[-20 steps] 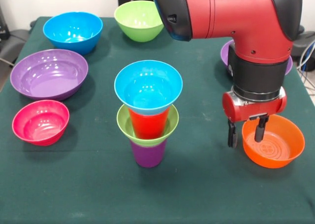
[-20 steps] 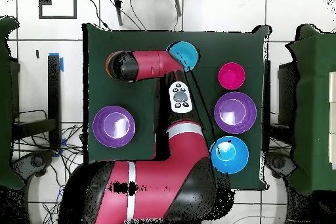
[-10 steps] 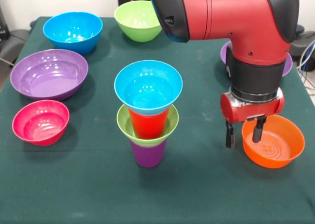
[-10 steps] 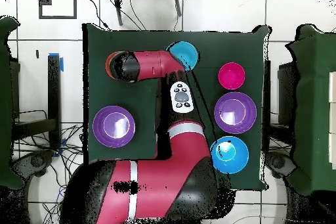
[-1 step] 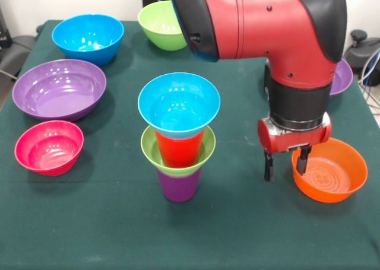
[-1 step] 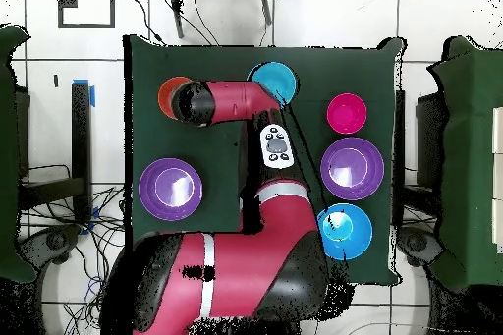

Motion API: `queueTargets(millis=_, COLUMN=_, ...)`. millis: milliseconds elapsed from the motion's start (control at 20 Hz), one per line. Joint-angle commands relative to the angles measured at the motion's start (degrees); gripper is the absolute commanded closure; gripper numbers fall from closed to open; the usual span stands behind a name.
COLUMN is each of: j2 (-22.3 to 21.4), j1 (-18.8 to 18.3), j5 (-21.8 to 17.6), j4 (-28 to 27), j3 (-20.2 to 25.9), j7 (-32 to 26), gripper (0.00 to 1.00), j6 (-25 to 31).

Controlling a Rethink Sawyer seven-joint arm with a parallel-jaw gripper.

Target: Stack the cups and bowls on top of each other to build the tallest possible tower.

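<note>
Tower (image 5: 178, 136): purple cup, green bowl, red cup, blue bowl

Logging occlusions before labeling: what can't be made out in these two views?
- Front view: second purple bowl mostly behind the arm.
- Front view: lime green bowl partly covered by the arm.
- Overhead view: orange bowl partly under the arm; gripper hidden.
- Overhead view: only the tower's top blue bowl shows.

My red and black arm (image 5: 285, 38), dark green table cloth (image 5: 237, 234), orange bowl (image 5: 332, 175), pink bowl (image 5: 48, 146), blue bowl topping tower (image 5: 178, 104), purple cup (image 5: 179, 186) beneath.
</note>
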Motion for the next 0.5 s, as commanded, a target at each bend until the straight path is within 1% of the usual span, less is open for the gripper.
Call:
queueTargets(millis=50, j2=3.4, j1=-0.8, j5=-2.1, j4=-1.8, j3=3.8, j7=0.2, gripper=0.00, j6=-2.4)
queueTargets(millis=200, j2=3.6, j1=-0.4, j5=-1.9, j4=-1.7, j3=3.8, j7=0.8, gripper=0.00, j6=-2.6)
queueTargets(millis=300, j2=3.8, j1=-0.2, j5=-1.4, j4=-2.2, j3=3.6, j7=1.2, gripper=0.00, j6=-1.6)
queueTargets(millis=500, j2=3.4, j1=0.0, j5=-1.4, j4=-1.3, j3=3.5, j7=1.8, gripper=0.00, j6=-1.8)
